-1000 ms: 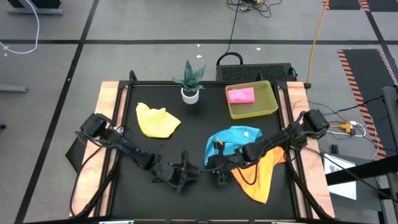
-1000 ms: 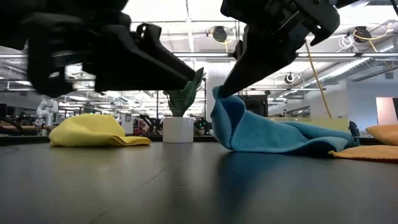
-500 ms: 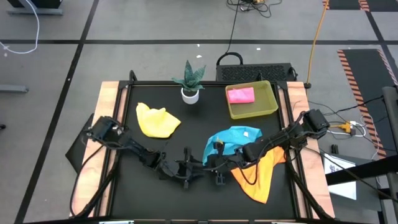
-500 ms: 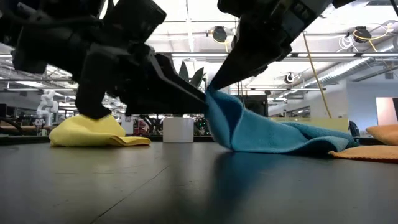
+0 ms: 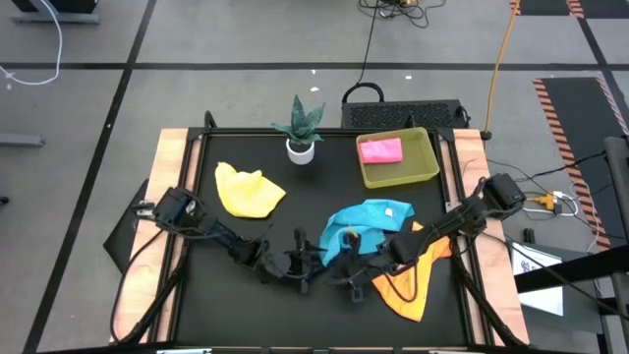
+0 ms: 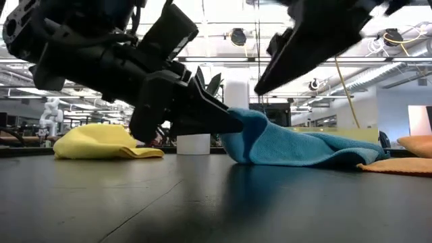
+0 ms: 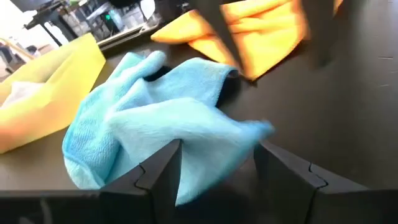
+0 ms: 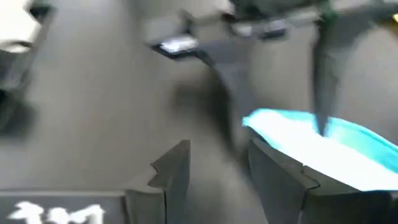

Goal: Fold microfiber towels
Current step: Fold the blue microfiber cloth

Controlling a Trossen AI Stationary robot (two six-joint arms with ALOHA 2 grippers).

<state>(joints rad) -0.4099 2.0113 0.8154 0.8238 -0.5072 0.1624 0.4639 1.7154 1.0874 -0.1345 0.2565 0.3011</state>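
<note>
The light blue towel (image 5: 371,220) lies crumpled right of the table's middle, its near-left corner (image 6: 248,120) raised off the table. My left gripper (image 7: 217,177) is open, one finger on either side of that corner. My right gripper (image 8: 216,168) hangs open above the towel's near edge, clear of it. The orange towel (image 5: 408,285) lies at the near right, partly under my right arm. The yellow towel (image 5: 248,192) sits bunched at the far left. The pink towel (image 5: 380,150) lies folded in the yellow-green tray (image 5: 398,175). My left gripper comes nearly level from the table's left, with the blue towel's raised corner (image 7: 205,155) between its open fingers. In the low view the corner lies against the fingertip (image 6: 233,123), but I cannot tell whether cloth and finger touch.
A white pot with a plant (image 5: 301,146) stands at the far middle, beside the tray. Bare black tabletop (image 5: 246,295) lies to the near left. The two grippers stand close together by the towel's corner.
My right gripper has opened, let go of the blue towel's raised corner and drawn back up and away from it. My left gripper has gone down and toward the table's right, bringing its open fingers around that corner. The corner has sunk lower.
</note>
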